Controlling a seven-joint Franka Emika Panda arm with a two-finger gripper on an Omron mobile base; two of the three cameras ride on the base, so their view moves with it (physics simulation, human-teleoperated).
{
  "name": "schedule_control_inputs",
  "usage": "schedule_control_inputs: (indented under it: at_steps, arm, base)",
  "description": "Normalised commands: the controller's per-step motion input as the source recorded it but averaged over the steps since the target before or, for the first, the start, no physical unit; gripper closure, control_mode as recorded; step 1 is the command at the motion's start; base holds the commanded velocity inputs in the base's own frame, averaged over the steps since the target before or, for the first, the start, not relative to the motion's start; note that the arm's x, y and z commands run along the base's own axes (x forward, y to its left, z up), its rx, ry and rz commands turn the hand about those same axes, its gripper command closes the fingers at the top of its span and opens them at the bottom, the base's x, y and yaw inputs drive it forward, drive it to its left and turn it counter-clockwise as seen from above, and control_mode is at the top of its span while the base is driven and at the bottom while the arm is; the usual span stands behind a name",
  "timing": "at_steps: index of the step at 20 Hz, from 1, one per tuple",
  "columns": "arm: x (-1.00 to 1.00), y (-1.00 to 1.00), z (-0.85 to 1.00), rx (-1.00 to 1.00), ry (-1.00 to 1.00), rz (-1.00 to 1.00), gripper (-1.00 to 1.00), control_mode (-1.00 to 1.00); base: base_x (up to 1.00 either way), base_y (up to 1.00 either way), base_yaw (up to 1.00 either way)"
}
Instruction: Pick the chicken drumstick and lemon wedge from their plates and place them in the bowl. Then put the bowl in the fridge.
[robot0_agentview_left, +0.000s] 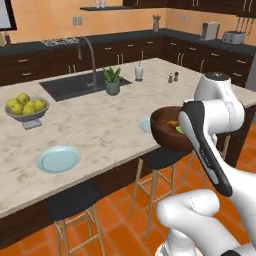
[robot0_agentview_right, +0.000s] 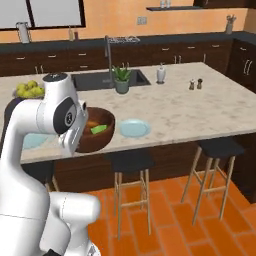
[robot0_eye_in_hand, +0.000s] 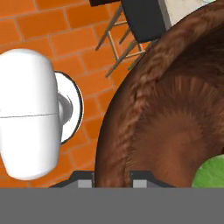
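Bowl (robot0_agentview_right: 97, 131) held at the table (robot0_agentview_left: 100, 125) edge, above the stools (robot0_agentview_right: 131, 162).
The end effector (robot0_eye_in_hand: 112, 177) is clamped on the bowl's thick rim, one fingertip on each side of it. In the bowl lie the lemon wedge (robot0_agentview_right: 99, 129) and the orange-brown drumstick (robot0_agentview_right: 92, 123). One pale-blue plate (robot0_agentview_right: 134, 128) sits just beside the bowl, another plate (robot0_agentview_left: 58, 159) lies well apart along the table's near edge. A grey fruit bowl (robot0_agentview_left: 27, 116) of yellow-green fruit stands farther back, near the sink (robot0_agentview_left: 75, 85).

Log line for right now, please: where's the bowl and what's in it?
stage: carrying to fridge | hand: shut on bowl rim, lifted off counter edge | contents: lemon wedge, chicken drumstick | plates: both bare
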Motion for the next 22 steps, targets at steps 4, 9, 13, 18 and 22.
schedule_control_inputs:
  at_steps: [4,9,13,18,22]
  arm:
    - [0.0,0.0,0.0,0.0,0.0,0.0,1.0,1.0]
    - [0.0,0.0,0.0,0.0,0.0,0.0,1.0,1.0]
    - [0.0,0.0,0.0,0.0,0.0,0.0,1.0,1.0]
    - [0.0,0.0,0.0,0.0,0.0,0.0,1.0,1.0]
    - [0.0,0.0,0.0,0.0,0.0,0.0,1.0,1.0]
  base:
    - [0.06,-0.53,-0.72]
    - [0.38,-1.0,-0.18]
    - [0.59,-1.0,0.0]
    - [0.71,-1.0,0.15]
    - [0.75,-1.0,0.32]
